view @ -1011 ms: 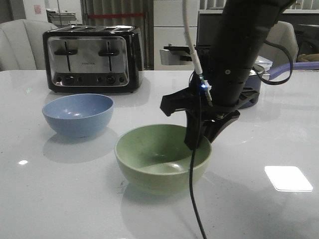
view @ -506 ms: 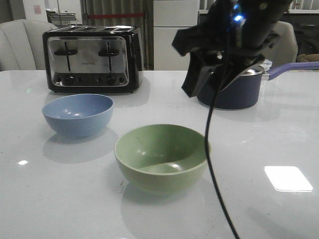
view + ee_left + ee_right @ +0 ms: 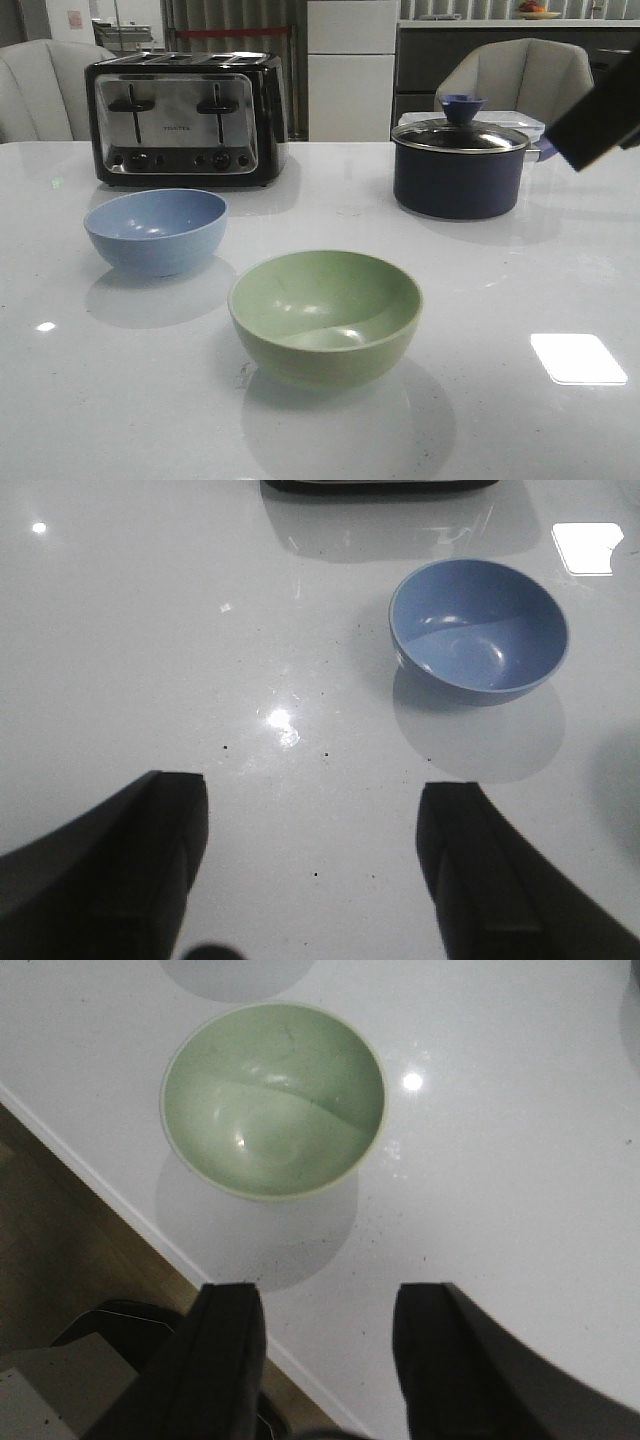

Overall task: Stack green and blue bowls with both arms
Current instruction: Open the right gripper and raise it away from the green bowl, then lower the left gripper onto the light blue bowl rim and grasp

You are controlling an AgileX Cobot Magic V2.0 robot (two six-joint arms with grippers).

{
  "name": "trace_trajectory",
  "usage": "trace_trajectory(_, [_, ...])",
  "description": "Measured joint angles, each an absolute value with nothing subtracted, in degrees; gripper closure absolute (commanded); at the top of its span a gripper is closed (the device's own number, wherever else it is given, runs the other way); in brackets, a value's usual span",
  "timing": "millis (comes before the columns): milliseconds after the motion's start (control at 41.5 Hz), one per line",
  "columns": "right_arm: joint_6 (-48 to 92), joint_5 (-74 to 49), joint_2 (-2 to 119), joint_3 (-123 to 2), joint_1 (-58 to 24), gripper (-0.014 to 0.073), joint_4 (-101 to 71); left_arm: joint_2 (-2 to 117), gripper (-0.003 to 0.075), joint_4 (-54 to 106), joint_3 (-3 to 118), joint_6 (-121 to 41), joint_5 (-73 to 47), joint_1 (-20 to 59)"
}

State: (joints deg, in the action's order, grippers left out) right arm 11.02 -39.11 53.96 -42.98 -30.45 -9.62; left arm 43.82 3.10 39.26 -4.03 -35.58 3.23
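Note:
The pale green bowl (image 3: 325,313) stands upright and empty near the table's front, also seen from above in the right wrist view as the green bowl (image 3: 273,1098). The light blue bowl (image 3: 156,229) sits apart from it, to its left and further back; the left wrist view shows the blue bowl (image 3: 479,629) empty too. My right gripper (image 3: 325,1300) is open, high above the table's near edge, holding nothing. Only a dark piece of the right arm (image 3: 603,120) shows at the front view's right edge. My left gripper (image 3: 312,795) is open over bare tabletop, well away from the blue bowl.
A black and chrome toaster (image 3: 185,117) stands at the back left. A dark navy lidded saucepan (image 3: 459,166) stands at the back right. The white table's near edge (image 3: 150,1228) and the floor beyond it show in the right wrist view.
The right arm has left the green bowl's rim, risen and swung away to the right, almost out of the front view. Both bowls stay where they were.

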Motion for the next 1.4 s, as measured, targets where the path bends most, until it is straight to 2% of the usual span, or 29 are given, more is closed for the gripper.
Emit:
trace_trajectory(289, [11.11, -39.64, 51.19, -41.41, -30.45, 0.0168, -9.62, 54.08, 0.0213, 3.1, 46.75, -4.26, -40.19, 3.74])
trace_trajectory(626, [11.11, -39.64, 51.19, -41.33, -30.45, 0.0168, -9.62, 75.52, 0.0213, 4.53, 59.52, -4.6, -40.68, 9.35])
trace_trajectory(987, [11.11, -39.64, 51.19, -41.33, -30.45, 0.0168, -9.62, 98.58, 0.0213, 7.88, 74.3, -4.6, -40.89, 9.43])
trace_trajectory(1252, [11.11, -39.64, 51.19, -41.33, -30.45, 0.0168, -9.62, 110.34, 0.0215, 8.35, 80.81, -4.6, -39.07, 9.43])
trace_trajectory(1348, [11.11, -39.64, 51.19, -41.33, -30.45, 0.0168, -9.62, 112.66, 0.0258, 8.46, 81.73, -4.6, -38.36, 9.43])
trace_trajectory(1397, [11.11, -39.64, 51.19, -41.33, -30.45, 0.0168, -9.62, 113.59, 0.0308, 8.46, 81.98, -4.6, -38.12, 9.43])
